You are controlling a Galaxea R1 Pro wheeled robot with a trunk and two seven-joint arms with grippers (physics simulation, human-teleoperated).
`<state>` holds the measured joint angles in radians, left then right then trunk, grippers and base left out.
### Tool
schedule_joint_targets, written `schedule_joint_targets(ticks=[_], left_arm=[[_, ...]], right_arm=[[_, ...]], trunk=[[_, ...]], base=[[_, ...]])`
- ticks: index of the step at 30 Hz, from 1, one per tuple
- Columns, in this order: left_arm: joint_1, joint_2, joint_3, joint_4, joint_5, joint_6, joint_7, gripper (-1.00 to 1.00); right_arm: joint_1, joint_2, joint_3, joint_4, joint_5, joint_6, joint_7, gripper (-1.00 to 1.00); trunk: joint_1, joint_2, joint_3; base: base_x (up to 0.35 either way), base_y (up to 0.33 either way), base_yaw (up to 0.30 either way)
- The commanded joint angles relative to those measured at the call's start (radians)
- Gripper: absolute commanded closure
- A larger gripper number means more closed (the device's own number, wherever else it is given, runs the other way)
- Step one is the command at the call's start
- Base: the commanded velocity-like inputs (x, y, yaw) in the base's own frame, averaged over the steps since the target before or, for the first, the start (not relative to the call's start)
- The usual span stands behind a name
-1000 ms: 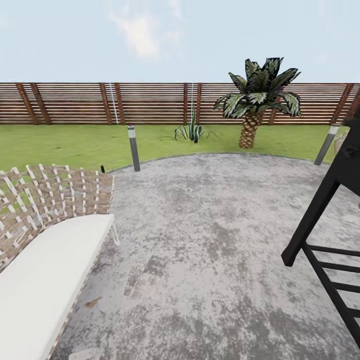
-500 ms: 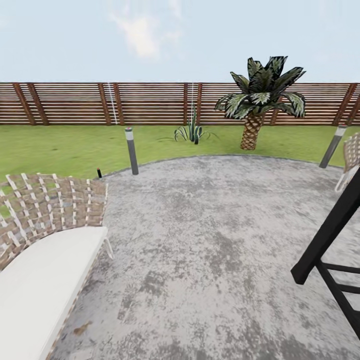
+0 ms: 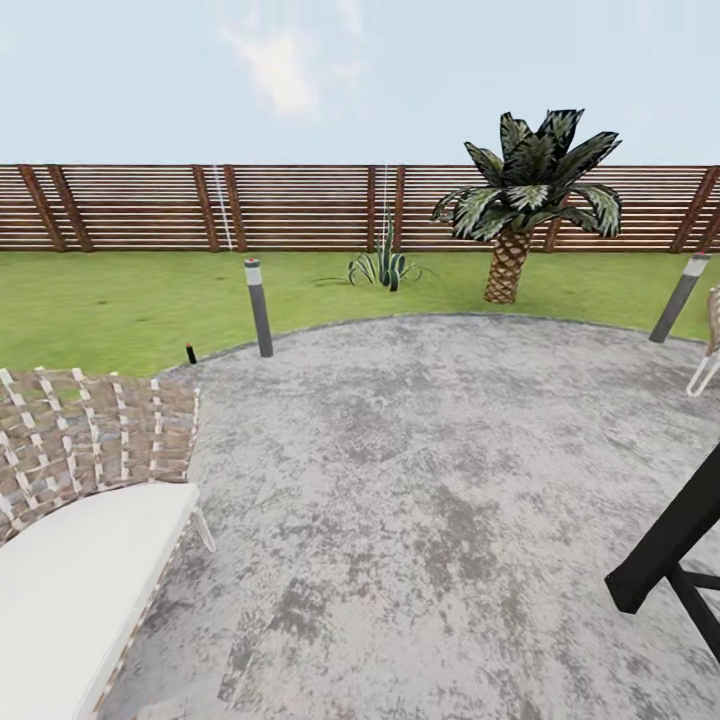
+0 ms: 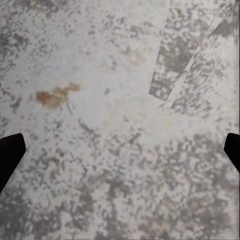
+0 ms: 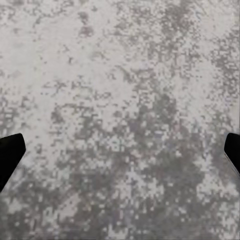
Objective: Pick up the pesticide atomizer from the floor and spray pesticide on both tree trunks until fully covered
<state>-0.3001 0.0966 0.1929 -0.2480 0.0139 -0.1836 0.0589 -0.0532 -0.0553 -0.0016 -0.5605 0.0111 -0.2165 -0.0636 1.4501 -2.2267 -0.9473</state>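
Neither the atomizer nor the two pale-trunked trees can be placed from here, so which way they lie from either gripper, and which arm is nearer, cannot be told; my guess is the base has to travel or turn before any reach makes sense.

At the near left edge of the grey patio [image 3: 420, 480] stands a lounge chair [image 3: 80, 500] with a woven back and a white cushion, close beside the robot's left side. Past it, a tiny dark stake [image 3: 190, 353] sits where paving meets the lawn [image 3: 120, 300], and just beside that a grey lamp post [image 3: 259, 307] stands on the patio's far left rim. Further back on the grass a spiky shrub [image 3: 385, 265] grows near the brown slat fence [image 3: 300, 207]. Right of it is a short scaly-trunked palm [image 3: 508, 262], not a task tree. A second lamp post [image 3: 678, 296] leans at the far right rim, and a black frame [image 3: 670, 545] juts in at the near right corner, the likeliest thing to snag on a turn that way.

The left gripper [image 4: 120, 152] hangs over stained paving with fingertips wide apart and nothing between them; the right gripper [image 5: 120, 152] is likewise spread and empty over bare paving.
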Motion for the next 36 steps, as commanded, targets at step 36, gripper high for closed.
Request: schedule_joint_targets(ticks=[36], left_arm=[[-0.001, 0.0, -0.002, 0.001, 0.0, -0.004, 0.002, -1.0]], right_arm=[[0.0, 0.0, 0.0, 0.001, 0.001, -0.003, -0.001, -1.0]], trunk=[[0.0, 0.0, -0.001]], base=[[0.34, 0.0, 0.0]])
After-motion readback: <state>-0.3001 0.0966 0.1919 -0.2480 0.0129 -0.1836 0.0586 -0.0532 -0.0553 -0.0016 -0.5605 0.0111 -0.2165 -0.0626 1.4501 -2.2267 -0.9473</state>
